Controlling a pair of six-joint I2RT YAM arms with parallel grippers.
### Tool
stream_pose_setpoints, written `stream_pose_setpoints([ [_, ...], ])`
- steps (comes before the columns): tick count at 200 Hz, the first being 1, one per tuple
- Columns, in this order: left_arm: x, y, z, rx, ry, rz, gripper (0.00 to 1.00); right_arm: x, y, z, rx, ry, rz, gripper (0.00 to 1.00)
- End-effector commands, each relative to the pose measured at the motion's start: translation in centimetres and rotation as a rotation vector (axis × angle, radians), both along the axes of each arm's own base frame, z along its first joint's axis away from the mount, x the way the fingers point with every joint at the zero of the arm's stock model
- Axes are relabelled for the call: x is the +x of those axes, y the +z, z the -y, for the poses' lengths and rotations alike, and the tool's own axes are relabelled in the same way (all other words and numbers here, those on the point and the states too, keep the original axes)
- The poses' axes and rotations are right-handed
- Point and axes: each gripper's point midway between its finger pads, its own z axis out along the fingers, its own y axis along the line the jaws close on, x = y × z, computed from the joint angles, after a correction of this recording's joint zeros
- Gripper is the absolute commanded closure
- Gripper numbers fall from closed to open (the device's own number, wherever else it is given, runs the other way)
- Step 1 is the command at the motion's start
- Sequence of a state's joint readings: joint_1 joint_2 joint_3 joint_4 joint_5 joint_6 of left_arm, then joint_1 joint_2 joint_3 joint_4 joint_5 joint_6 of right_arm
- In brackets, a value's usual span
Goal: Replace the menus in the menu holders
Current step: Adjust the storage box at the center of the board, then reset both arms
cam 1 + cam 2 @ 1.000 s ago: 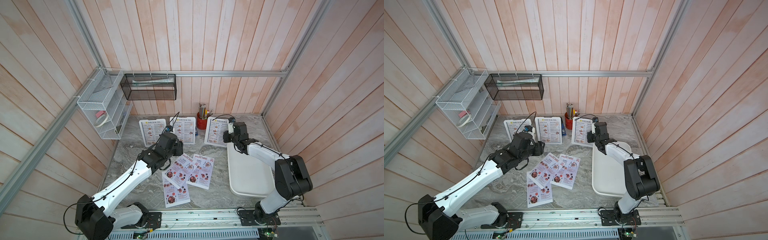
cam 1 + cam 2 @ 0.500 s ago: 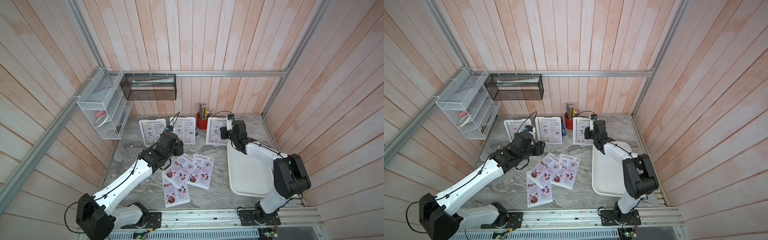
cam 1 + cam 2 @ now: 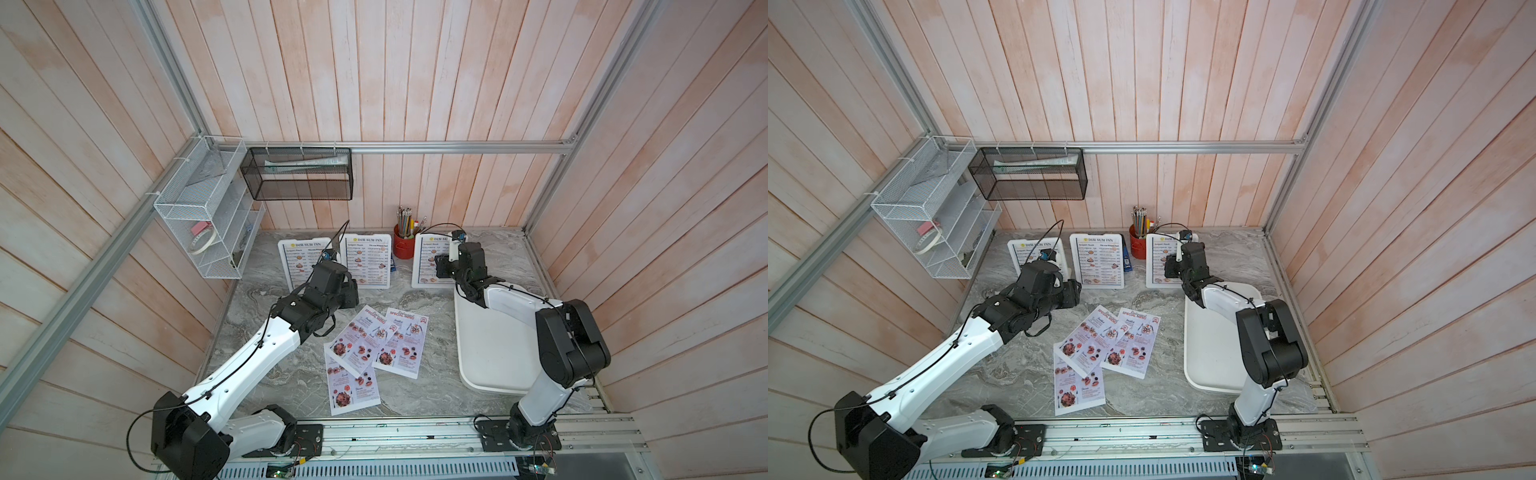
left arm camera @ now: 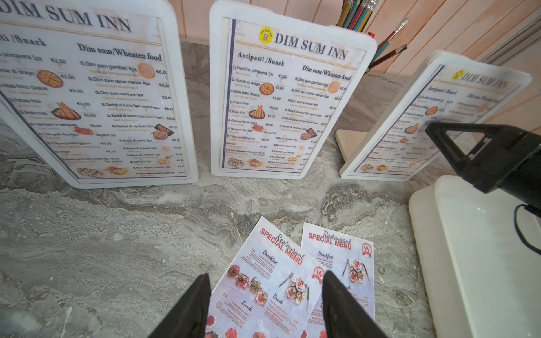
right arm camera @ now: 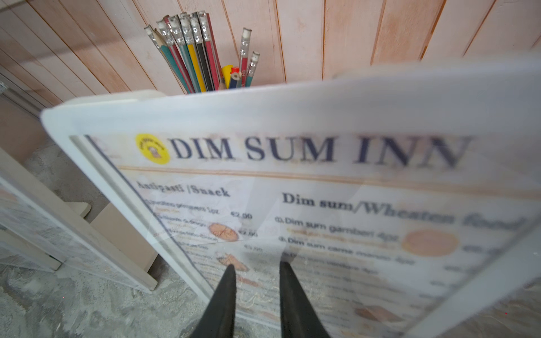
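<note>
1. Along the back of the marble table (image 3: 436, 386) three white, round-cornered menu holders lean back in a row: the left holder (image 4: 171, 58), middle holder (image 4: 216, 102) and right holder (image 4: 456, 63). Each frames a DIM SUM INN menu (image 4: 281, 102) with a dark heading, a yellow logo and small food photos.
2. Three SPECIAL MENU sheets (image 3: 376, 345) with red headings lie flat on the table in front of the middle holder, fanned and overlapping.
3. The left wrist view makes the print readable and shows a beige foot (image 4: 348, 140) behind the right holder, but only two loose sheets. Both top views show all three.
4. The right wrist view shows the right holder close and blurred, with glare on its clear cover and pencils (image 5: 190, 52) behind it.
5. The left gripper (image 4: 265, 275) hovers over the loose sheets, jaws wide apart and empty.
6. The right gripper (image 5: 256, 266) faces the right holder, its fingers only slightly parted and nothing visible between them. Whether they touch the holder cannot be told.
7. A white tray (image 3: 490, 353) lies just beside the right holder. A red pencil cup (image 3: 402, 246) stands between the middle and right holders.
</note>
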State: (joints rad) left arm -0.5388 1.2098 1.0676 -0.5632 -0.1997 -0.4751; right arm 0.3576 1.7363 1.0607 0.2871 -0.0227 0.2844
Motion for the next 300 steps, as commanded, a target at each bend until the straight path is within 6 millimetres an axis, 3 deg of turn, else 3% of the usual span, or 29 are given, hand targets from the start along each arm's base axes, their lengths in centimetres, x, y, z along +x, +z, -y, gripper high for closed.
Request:
stream_pose_setpoints([
  [1,-0.1,0.1,-1.3,0.019,0.029,0.000,0.37,-0.1,2.3,-0.4,0.020,0.005,0.044,0.72],
  [22,0.6,0.3,-2.5,0.014,0.059,0.013,0.37,-1.7,3.9,-0.8,0.018,0.030,0.071,0.68],
  [51,2.6,2.4,-4.0,-0.052,0.098,0.108,0.32,-4.4,5.8,-0.5,0.026,0.058,0.094,0.48],
  [56,2.7,2.6,-4.2,-0.062,0.104,0.121,0.26,-4.9,5.9,-0.3,0.022,0.057,0.092,0.42],
  [60,2.7,2.7,-4.3,-0.065,0.106,0.129,0.20,-5.3,5.9,0.0,0.016,0.050,0.090,0.22],
  [67,2.8,2.9,-4.7,-0.064,0.117,0.149,0.02,-6.0,5.8,0.6,0.003,0.037,0.083,0.12],
  [79,2.6,2.6,-5.8,-0.039,0.136,0.167,0.00,-7.1,5.3,2.2,-0.037,-0.004,0.068,0.02],
  [115,2.5,0.3,-11.9,0.149,0.328,0.265,0.00,-9.5,3.9,9.6,-0.062,-0.204,0.078,0.02],
  [118,2.8,0.9,-12.5,0.164,0.352,0.307,0.00,-9.9,3.8,10.7,-0.057,-0.234,0.085,0.02],
  [123,2.6,-0.2,-13.4,0.209,0.365,0.314,0.00,-10.2,3.8,11.9,-0.050,-0.270,0.103,0.02],
  [124,2.8,0.5,-13.4,0.205,0.366,0.343,0.00,-10.2,3.8,12.2,-0.049,-0.276,0.107,0.02],
  [125,2.6,-0.3,-13.5,0.222,0.360,0.326,0.00,-10.2,3.8,12.2,-0.049,-0.276,0.107,0.02],
  [131,2.7,-1.1,-14.1,0.255,0.348,0.350,0.00,-10.8,3.8,13.6,-0.044,-0.310,0.144,0.02],
  [155,3.4,-3.3,-14.8,0.313,0.299,0.446,0.00,-12.3,2.7,17.2,-0.099,-0.415,0.218,0.02],
  [191,5.0,-9.4,-16.0,0.393,0.292,0.434,0.02,-12.6,-0.5,20.6,-0.175,-0.508,0.207,0.02],
  [220,6.4,-8.0,-15.7,0.332,0.251,0.557,0.00,-13.2,-1.7,22.3,-0.156,-0.556,0.268,0.02],
  [241,5.8,-9.0,-17.4,0.268,0.294,0.587,0.00,-13.5,-1.9,22.8,-0.179,-0.562,0.308,0.02],
  [277,5.5,-9.8,-18.0,0.237,0.304,0.591,0.00,-13.2,-0.1,22.5,-0.235,-0.522,0.435,0.02],
  [300,5.4,-9.7,-18.1,0.238,0.306,0.598,0.00,-11.7,-0.8,20.8,-0.208,-0.414,0.433,0.02],
])
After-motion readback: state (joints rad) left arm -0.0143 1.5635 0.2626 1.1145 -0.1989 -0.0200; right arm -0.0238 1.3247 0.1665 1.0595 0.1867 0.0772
